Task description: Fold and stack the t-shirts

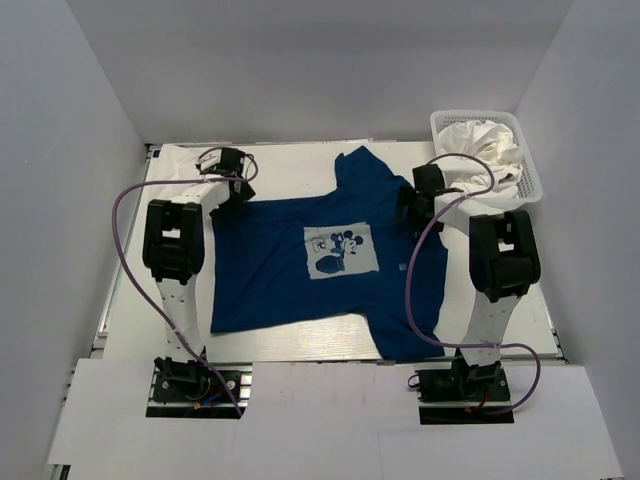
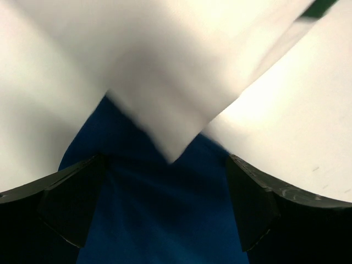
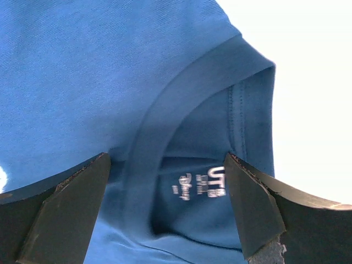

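Observation:
The royal-blue t-shirt [image 1: 300, 270] lies spread flat on the table, mouse print [image 1: 340, 250] up, collar to the right and hem to the left. My left gripper [image 1: 232, 188] is open over the shirt's far-left hem corner; in the left wrist view its fingers [image 2: 71, 203] straddle blue cloth [image 2: 159, 214], with blurred white cloth [image 2: 165, 71] beyond. My right gripper [image 1: 412, 205] is open just above the collar [image 3: 165, 126], with the neck label [image 3: 201, 184] between its fingers [image 3: 253, 209]. Several white t-shirts [image 1: 480, 150] are heaped in the basket.
The white lattice basket [image 1: 533, 180] stands at the far right corner. A white cloth [image 1: 180, 158] lies at the far left, beside the left gripper. White walls enclose the table on three sides. Purple cables loop from both arms.

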You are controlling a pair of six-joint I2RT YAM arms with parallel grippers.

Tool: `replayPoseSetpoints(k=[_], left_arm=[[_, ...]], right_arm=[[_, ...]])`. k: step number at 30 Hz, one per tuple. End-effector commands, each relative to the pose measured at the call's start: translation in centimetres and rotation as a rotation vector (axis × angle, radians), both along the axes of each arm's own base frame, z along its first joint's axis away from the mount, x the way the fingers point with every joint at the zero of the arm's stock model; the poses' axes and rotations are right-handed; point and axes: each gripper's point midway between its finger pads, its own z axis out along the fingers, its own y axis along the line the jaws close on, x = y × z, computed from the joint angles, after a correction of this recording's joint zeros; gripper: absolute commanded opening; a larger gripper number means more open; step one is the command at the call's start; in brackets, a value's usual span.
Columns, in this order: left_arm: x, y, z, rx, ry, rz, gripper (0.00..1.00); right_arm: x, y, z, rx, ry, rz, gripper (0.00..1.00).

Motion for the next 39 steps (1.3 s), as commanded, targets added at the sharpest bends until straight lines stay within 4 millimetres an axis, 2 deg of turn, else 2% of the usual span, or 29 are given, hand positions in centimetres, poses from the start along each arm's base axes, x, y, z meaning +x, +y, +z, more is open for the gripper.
replayPoseSetpoints(k=[1,3,5,6,7,9,12,13,14,15,16,18,19,20,22,23,24,25,26,27,28,29,30,31,33,34,36,39], left_arm=[[0.7,-0.2,-1.2,0.002,0.048,-0.067,1.00],[0.9,-1.0,-1.2,-0.028,0.035,-0.123,1.00],[1.2,-2.7,-0.5,-0.031,0.000,-0.199,1.00],[0.9,-2.9,-0.4,-0.044,0.003,-0.207,1.00],[1.3,-3.7,1.1,-0.081,-0.036,-0.231,1.00],[1.0,-3.9,2.1,-0.092,-0.064,-0.238,1.00],[1.3,-4.3,5.8,-0.108,-0.142,-0.261,1.00],[1.4,-4.3,6.8,-0.108,-0.162,-0.262,1.00],[1.1,-4.2,7.4,-0.108,-0.166,-0.262,1.00],[1.1,-4.3,9.3,-0.110,-0.204,-0.264,1.00],[0.9,-4.1,10.1,-0.103,-0.215,-0.258,1.00],[-0.1,-4.0,10.6,-0.100,-0.214,-0.277,1.00],[-0.5,-4.2,11.8,-0.113,-0.238,-0.287,1.00],[-1.7,-4.2,10.9,-0.115,-0.204,-0.300,1.00],[-3.3,-5.1,10.4,-0.153,-0.178,-0.324,1.00],[-5.0,-5.1,9.2,-0.173,-0.144,-0.325,1.00],[-5.5,-6.0,8.8,-0.193,-0.152,-0.352,1.00],[-7.3,-6.9,6.8,-0.242,-0.109,-0.359,1.00],[-7.9,-7.3,6.2,-0.270,-0.106,-0.365,1.00],[-8.1,-8.5,6.1,-0.310,-0.130,-0.395,1.00],[-9.3,-9.1,4.6,-0.331,-0.100,-0.403,1.00],[-9.2,-9.4,4.5,-0.346,-0.110,-0.403,1.00],[-9.4,-9.9,4.5,-0.347,-0.108,-0.416,1.00],[-9.9,-9.9,2.8,-0.334,-0.066,-0.410,1.00],[-10.1,-9.1,1.3,-0.295,-0.009,-0.378,1.00],[-9.9,-8.9,0.3,-0.281,0.026,-0.365,1.00],[-9.7,-8.3,-0.5,-0.250,0.060,-0.333,1.00],[-9.8,-7.7,-1.7,-0.221,0.093,-0.314,1.00]], right_arm=[[-2.4,-3.2,-2.0,-0.052,0.125,-0.068,0.90],[-2.1,-3.0,-1.5,-0.046,0.096,-0.030,0.90],[-1.9,-1.6,-1.1,-0.006,0.080,0.030,0.90],[-1.2,-1.2,0.5,-0.003,0.026,0.075,0.90],[-1.1,-0.3,1.1,0.025,0.012,0.112,0.90],[-0.6,0.7,3.3,0.010,-0.057,0.190,0.90],[-0.4,2.8,7.2,0.020,-0.154,0.282,0.90],[-0.6,3.3,7.7,0.031,-0.163,0.299,0.90],[-0.7,3.8,9.2,0.034,-0.196,0.311,0.90],[-1.3,5.1,10.2,0.040,-0.219,0.340,0.90],[-1.9,5.5,10.2,0.042,-0.213,0.347,0.90],[-3.5,6.9,11.0,0.059,-0.219,0.365,0.90],[-4.7,6.9,10.2,0.060,-0.182,0.368,0.90],[-5.5,7.5,10.7,0.079,-0.186,0.370,0.90],[-8.2,7.9,9.1,0.101,-0.132,0.367,0.90],[-9.0,8.1,9.4,0.128,-0.135,0.350,0.90],[-10.4,7.8,8.5,0.144,-0.109,0.338,0.90],[-11.8,7.8,7.1,0.149,-0.074,0.341,0.90],[-12.3,7.9,6.8,0.166,-0.066,0.329,0.90],[-13.7,7.5,5.2,0.171,-0.017,0.319,0.90],[-14.7,7.0,3.9,0.166,0.024,0.310,0.90],[-16.2,7.0,2.8,0.179,0.082,0.317,0.90],[-16.7,6.6,2.1,0.178,0.112,0.304,0.90],[-17.9,6.1,1.1,0.167,0.151,0.294,0.90],[-19.2,5.3,0.2,0.162,0.208,0.251,0.90],[-19.9,4.3,-0.5,0.129,0.224,0.210,0.90],[-21.3,3.2,-0.9,0.116,0.276,0.166,0.90],[-24.7,1.6,-2.7,0.091,0.380,0.136,0.90]])
